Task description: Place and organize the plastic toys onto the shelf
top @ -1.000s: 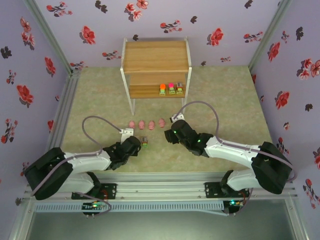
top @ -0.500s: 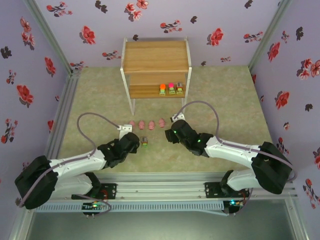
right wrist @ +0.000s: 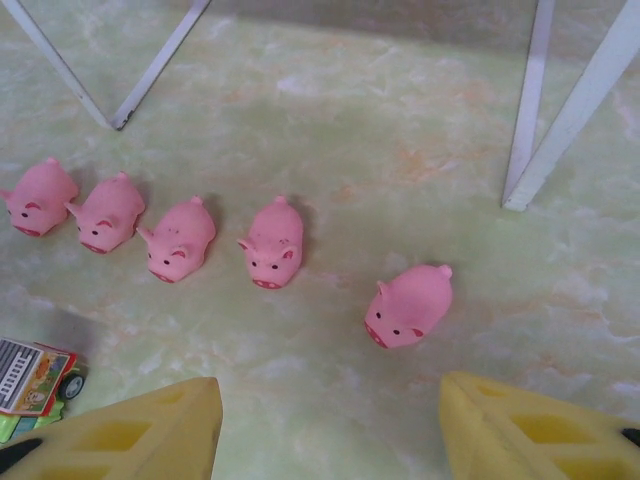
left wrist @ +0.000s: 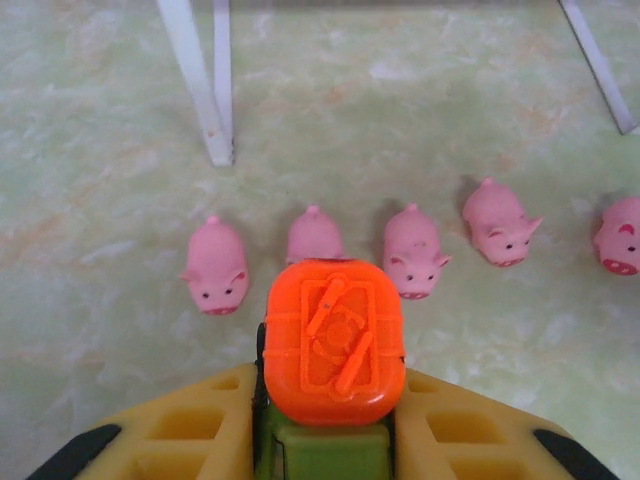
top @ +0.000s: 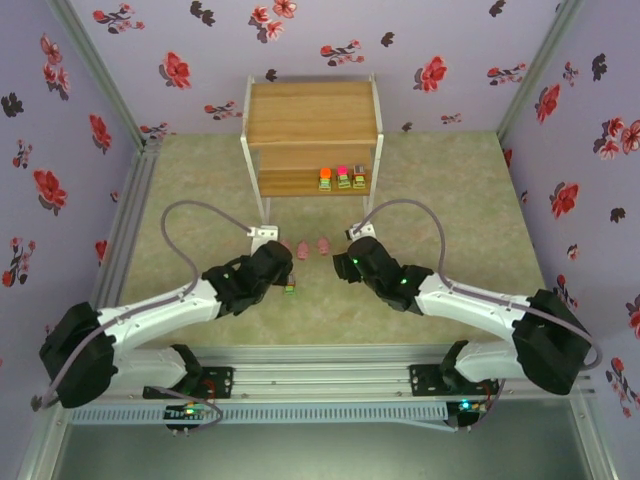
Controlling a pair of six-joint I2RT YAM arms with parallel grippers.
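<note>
Stretching between flowered lilac walls (top: 420, 40) lies mottled green matting (top: 450, 190); left fingers (left wrist: 180, 430) clench an orange-topped toy (left wrist: 334, 340), right fingers (right wrist: 150, 430) gape.

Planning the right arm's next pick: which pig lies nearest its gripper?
The pig set apart, right of the row of four, directly before the right gripper.

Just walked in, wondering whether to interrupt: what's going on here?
The left gripper is shut on an orange-topped toy, near the row of five pink pigs on the table. The right gripper has its jaws open and empty over the pigs. Three blocky toys sit on the lower tier of the shelf.
</note>
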